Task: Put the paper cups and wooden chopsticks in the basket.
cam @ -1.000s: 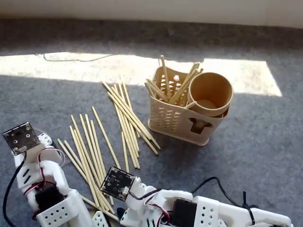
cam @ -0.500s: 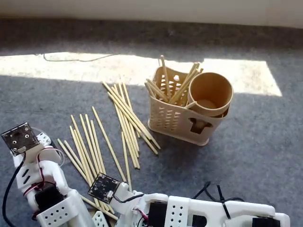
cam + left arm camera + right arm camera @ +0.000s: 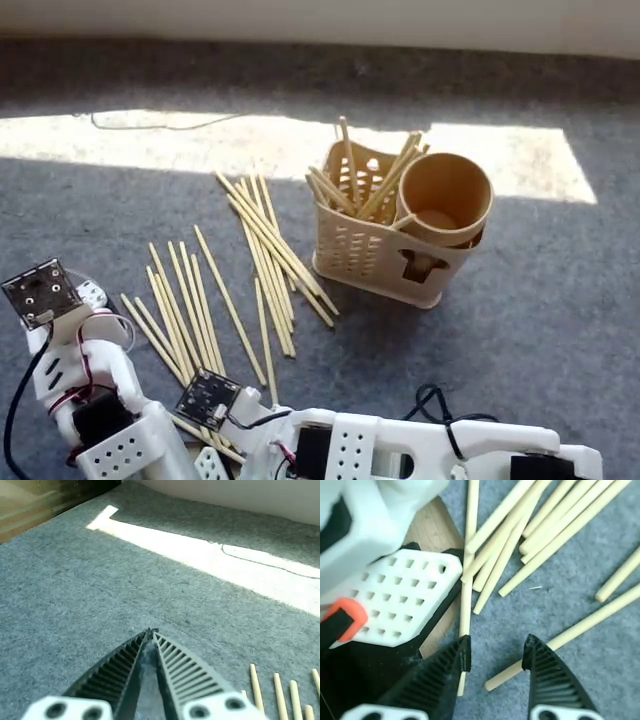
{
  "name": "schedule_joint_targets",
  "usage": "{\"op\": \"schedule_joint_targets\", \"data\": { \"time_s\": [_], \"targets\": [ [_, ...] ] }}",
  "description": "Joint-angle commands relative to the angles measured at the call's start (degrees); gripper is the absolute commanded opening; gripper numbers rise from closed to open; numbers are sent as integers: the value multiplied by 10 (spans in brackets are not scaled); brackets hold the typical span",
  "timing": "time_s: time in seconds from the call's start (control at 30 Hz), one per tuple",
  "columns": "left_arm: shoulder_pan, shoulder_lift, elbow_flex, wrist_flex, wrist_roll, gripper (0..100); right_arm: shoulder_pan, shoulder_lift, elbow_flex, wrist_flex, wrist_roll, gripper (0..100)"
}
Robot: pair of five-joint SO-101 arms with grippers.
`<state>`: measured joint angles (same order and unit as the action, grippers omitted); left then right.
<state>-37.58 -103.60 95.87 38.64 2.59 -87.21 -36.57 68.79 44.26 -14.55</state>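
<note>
The basket [image 3: 375, 255] stands upright on the grey carpet [image 3: 540, 300], right of centre in the high view. A paper cup [image 3: 445, 200] sits in its right end, leaning a little outward, and a bundle of chopsticks [image 3: 375, 185] pokes out of the compartment beside it. Loose chopsticks [image 3: 265, 255] lie scattered flat on the carpet to the basket's left, a second cluster [image 3: 185, 310] nearer the arms.

The right claw [image 3: 496, 655] is low over that nearer cluster with its fingers spread apart, gripping nothing. The end of one chopstick [image 3: 570, 635] lies between them, close to one finger. Another stick [image 3: 468, 555] runs along the outside of the other finger, beside a white perforated plate [image 3: 405, 600], probably part of the other arm.

The left claw [image 3: 151, 631] is closed and empty, its tips meeting above bare carpet.
</note>
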Motion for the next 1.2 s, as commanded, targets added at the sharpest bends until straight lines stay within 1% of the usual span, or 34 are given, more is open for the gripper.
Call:
{"op": "schedule_joint_targets", "data": {
  "time_s": [0.0, 0.13, 0.2, 0.33, 0.43, 0.6, 1.07, 1.17],
  "targets": [
    [-5, -4, 7, -13, 5, 18, -7, -2, -26, -3, -4, 176],
    [-5, -4, 7, -13, 5, 18, -7, -22, -54, 36, -47, 176],
    [-5, -5, 7, -13, 5, 18, -9, -31, -64, 47, -57, 176],
    [-5, -5, 7, -14, 5, 18, -36, -28, -67, 47, -59, 176],
    [-5, -5, 7, -14, 5, 18, -42, -15, -68, 47, -58, 176],
    [-5, -5, 7, -14, 5, 18, -43, 36, -69, 44, -58, 125],
    [-6, -5, 7, -14, 5, 18, -40, 32, -67, 36, -61, 123],
    [-33, -5, 2, -14, 7, 18, -39, 31, -67, 36, -64, 122]
  ]
}}
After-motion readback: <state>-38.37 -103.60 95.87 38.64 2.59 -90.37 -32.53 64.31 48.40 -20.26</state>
